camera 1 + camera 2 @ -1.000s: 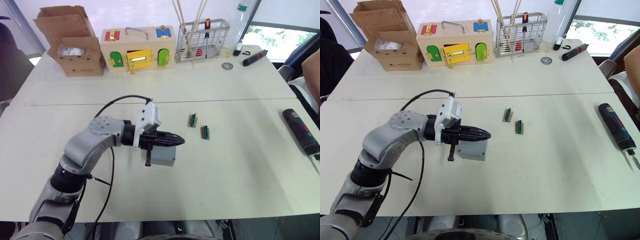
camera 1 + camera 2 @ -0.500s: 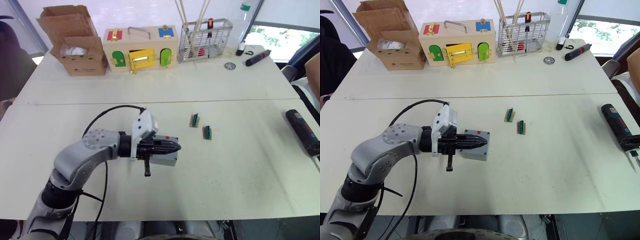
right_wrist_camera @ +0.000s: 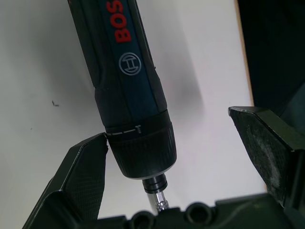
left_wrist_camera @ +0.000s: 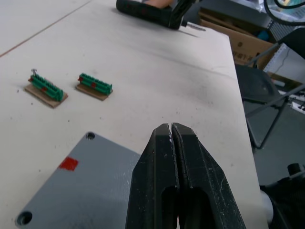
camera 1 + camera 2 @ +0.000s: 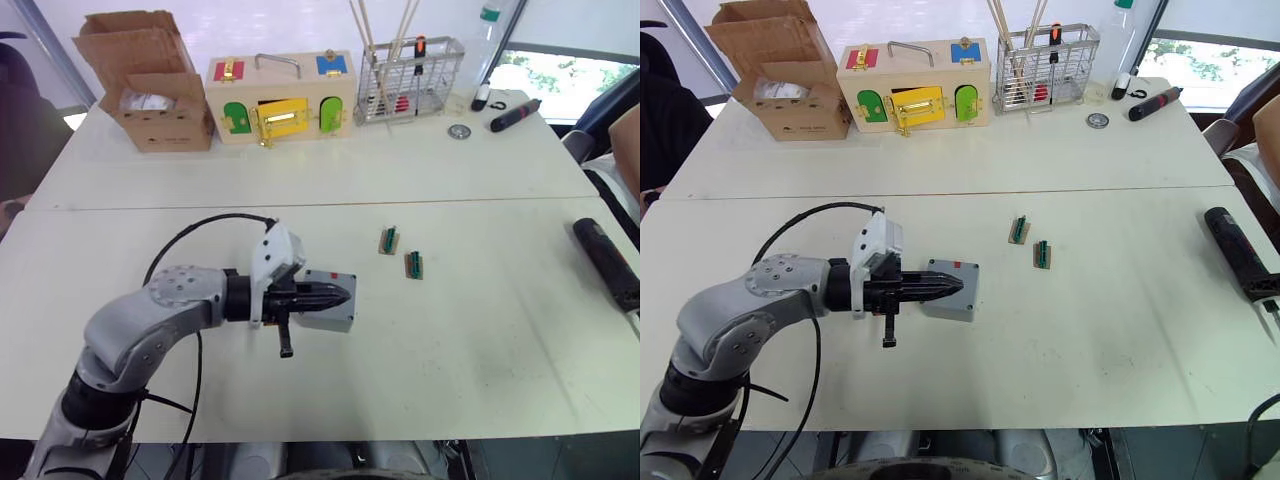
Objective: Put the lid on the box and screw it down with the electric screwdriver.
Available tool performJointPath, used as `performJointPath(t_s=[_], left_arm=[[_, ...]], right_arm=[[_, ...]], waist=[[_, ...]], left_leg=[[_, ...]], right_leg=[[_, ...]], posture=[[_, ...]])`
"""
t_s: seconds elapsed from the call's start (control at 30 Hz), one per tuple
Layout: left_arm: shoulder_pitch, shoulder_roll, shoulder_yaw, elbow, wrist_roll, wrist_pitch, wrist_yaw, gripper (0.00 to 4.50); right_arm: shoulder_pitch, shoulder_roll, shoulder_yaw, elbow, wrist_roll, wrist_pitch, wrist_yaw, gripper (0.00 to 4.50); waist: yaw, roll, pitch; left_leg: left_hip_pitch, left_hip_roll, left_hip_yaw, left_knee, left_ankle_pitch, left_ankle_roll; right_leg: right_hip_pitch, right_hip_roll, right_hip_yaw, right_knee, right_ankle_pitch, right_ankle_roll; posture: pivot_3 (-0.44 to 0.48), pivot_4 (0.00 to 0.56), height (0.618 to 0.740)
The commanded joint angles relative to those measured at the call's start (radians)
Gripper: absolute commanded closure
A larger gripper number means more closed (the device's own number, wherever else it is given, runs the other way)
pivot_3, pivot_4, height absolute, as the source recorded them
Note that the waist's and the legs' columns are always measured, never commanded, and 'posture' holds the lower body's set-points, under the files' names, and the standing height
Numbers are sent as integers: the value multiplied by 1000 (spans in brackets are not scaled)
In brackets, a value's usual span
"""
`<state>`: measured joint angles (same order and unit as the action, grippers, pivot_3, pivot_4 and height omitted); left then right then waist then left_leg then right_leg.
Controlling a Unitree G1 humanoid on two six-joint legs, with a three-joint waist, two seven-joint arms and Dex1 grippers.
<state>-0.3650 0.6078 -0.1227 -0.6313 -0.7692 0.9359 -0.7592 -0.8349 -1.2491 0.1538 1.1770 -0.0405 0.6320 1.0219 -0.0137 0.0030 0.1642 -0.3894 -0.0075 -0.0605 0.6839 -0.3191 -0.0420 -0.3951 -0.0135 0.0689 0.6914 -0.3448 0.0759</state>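
Note:
The grey box [image 5: 330, 305] stands mid-table. On top of it lies the lid [image 4: 90, 186], a flat grey plate with corner holes and a small red mark. My left gripper [image 5: 348, 294] is shut and empty, its fingertips [image 4: 164, 136] lying level just over the lid, pointing right. The electric screwdriver [image 5: 606, 260], dark blue-black, lies on the table near the right edge. My right gripper [image 3: 176, 157] is open, one finger [image 3: 83, 176] on each side of the screwdriver's [image 3: 128, 81] bit end, not closed on it.
Two small green terminal boards [image 5: 388, 240] [image 5: 411, 265] lie right of the box. Along the back stand a cardboard box [image 5: 150, 90], a wooden box with coloured doors [image 5: 278, 98] and a wire basket [image 5: 405, 78]. A black-and-red pen-like tool [image 5: 512, 115] lies back right.
My left gripper has drawn back a little to the left over the lid, still shut. The right gripper has come down around the screwdriver's bit end. The camera shifted slightly.

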Motion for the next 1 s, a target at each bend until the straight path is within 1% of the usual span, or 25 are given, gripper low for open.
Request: performJointPath(t_s=[0.03, 0.1, 0.13, 0.2, 0.23, 0.33, 0.4, 0.43, 0.67, 0.8, 0.87, 1.0], left_arm=[[-2, 13, 34, -33, -29, 3, 11, 4500], [-2, 19, 34, -30, -31, 1, 14, 4500], [-2, 22, 33, -29, -31, 0, 16, 4500], [-3, 31, 32, -28, -32, 2, 21, 4500], [-3, 36, 33, -28, -33, 3, 23, 4500], [2, 53, 40, -31, -43, 6, 27, 4500], [8, 65, 49, -35, -56, 11, 31, 4500], [10, 68, 54, -36, -60, 14, 32, 4500], [8, 79, 52, -24, -64, 11, 30, 4500], [1, 85, 41, -3, -47, -1, 11, 4500], [-1, 86, 35, 6, -40, -7, 3, 4500], [-8, 80, 22, 23, -26, -19, -8, 4500]], right_arm=[[-23, 6, -15, 37, -34, -31, -9, 14], [-26, 18, -19, 56, -43, -41, -9, 14], [-30, 24, -21, 63, -45, -38, -9, 223], [-27, 38, -24, 80, -48, -36, 1, 737], [-24, 44, -31, 90, -47, -36, -6, 1102], [-15, 52, -38, 102, -53, -55, -7, 1991], [-15, 54, -44, 105, -55, -64, -11, 2713], [-15, 56, -50, 106, -52, -72, -17, 2769], [-22, 67, -58, 103, -64, -64, 10, 2770], [-28, 61, -61, 100, -67, -47, 31, 2770], [-29, 58, -69, 96, -68, -58, 10, 2770], [-50, 57, -74, 84, -68, -45, 26, 2770]], waist=[[0, 0, 0], [0, 0, 0], [0, 0, 0], [-1, 0, 0], [0, 0, 0], [0, 0, 0], [0, 0, 0], [0, 0, 0], [-1, 0, 0], [-1, 0, 0], [-1, 0, 0], [-2, 0, 0]], left_leg=[[0, 0, 0, 0, 0, 0], [0, 0, 0, 0, 0, 0], [0, 0, 0, 0, 0, 0], [0, 0, 0, 0, 0, -1], [0, 0, 0, 0, 1, -1], [0, 0, 0, 0, 1, -1], [0, 0, 0, 0, 1, -1], [0, 0, 0, 0, 1, -1], [0, 0, 0, 1, 1, -1], [0, 0, 0, 1, 1, -1], [0, 0, 0, 1, 1, -1], [0, 0, 1, 1, 1, -1]], right_leg=[[0, 0, 0, 0, 0, 0], [0, 0, 0, 0, 0, 0], [0, 0, 0, 0, 0, 0], [0, 0, 0, 1, 0, 0], [0, 0, 0, 1, 0, 0], [0, 0, 0, 1, 0, 0], [0, 0, 0, 1, 0, 0], [0, 0, 0, 1, 0, 0], [0, 0, 0, 1, 0, 0], [0, 0, 0, 1, 0, 0], [0, 0, 0, 1, 0, 0], [0, 0, 0, 1, 0, 0]], posture=[[0, 150, 740], [0, 150, 740], [0, 150, 740], [0, 150, 740], [0, 150, 740], [0, 150, 740], [0, 150, 740], [0, 150, 740], [0, 150, 740], [0, 150, 740], [0, 150, 740], [0, 150, 740]])
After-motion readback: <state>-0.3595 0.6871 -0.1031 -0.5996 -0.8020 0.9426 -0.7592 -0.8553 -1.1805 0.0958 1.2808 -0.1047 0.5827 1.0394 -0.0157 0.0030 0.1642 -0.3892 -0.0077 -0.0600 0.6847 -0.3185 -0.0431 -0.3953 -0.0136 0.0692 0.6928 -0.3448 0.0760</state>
